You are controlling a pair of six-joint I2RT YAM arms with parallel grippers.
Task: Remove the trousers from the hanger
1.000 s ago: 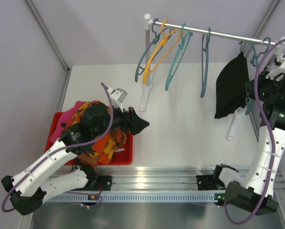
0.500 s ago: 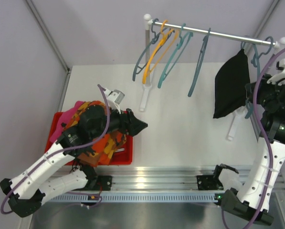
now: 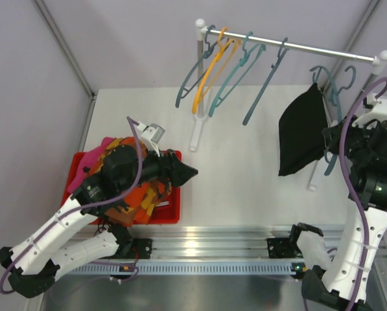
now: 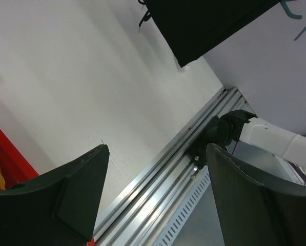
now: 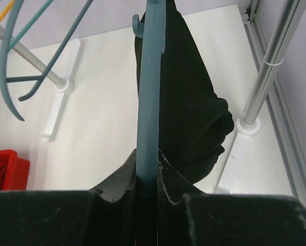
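Backdrop: white table (image 3: 245, 168), rail (image 3: 297, 46) at 12 o'clock.
Right gripper (image 5: 147, 171): clamped on hanger (image 5: 148, 92); black trousers (image 3: 300, 139) swung toward 9 o'clock, still on the hanger.
Left gripper (image 4: 157, 169): wide, empty.

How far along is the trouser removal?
Done: coloured trousers piled in the red bin; the other hangers on the rail are bare. In hand: right tool shut on the teal hanger carrying the black trousers. Left: slipping that pair off; left tool is open and empty.
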